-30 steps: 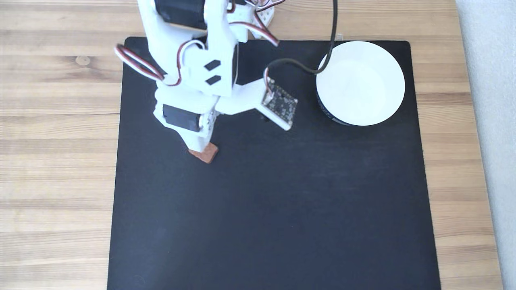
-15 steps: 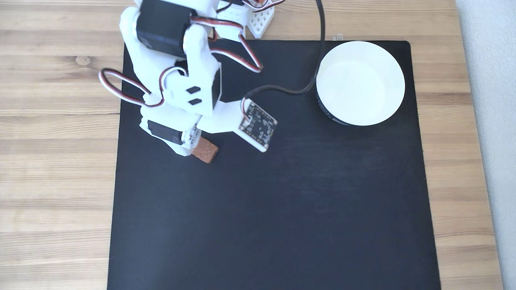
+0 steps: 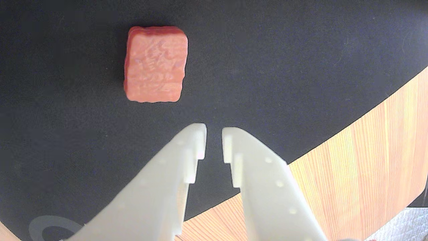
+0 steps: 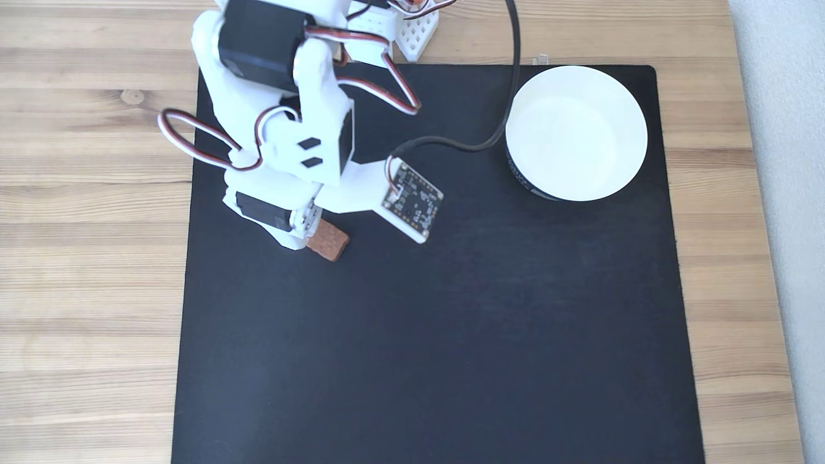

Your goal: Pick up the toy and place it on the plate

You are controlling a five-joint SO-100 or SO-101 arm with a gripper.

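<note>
Lying flat on a black mat (image 4: 419, 335), the reddish-brown toy (image 3: 155, 63) sits free, its dimpled top carrying no legible writing. In the wrist view, the white gripper (image 3: 214, 140) hovers just short of it, jaws parted by a narrow gap and holding nothing. The white plate (image 4: 575, 132) stands well apart at the mat's upper right in the fixed view; the print on its dark band is too small to read.

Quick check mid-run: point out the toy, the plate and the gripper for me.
toy (image 3: 155, 63), wrist view, middle of its dimpled top.
plate (image 4: 575, 132), fixed view, its white inside.
gripper (image 3: 214, 140), wrist view, gap between fingertips.
</note>
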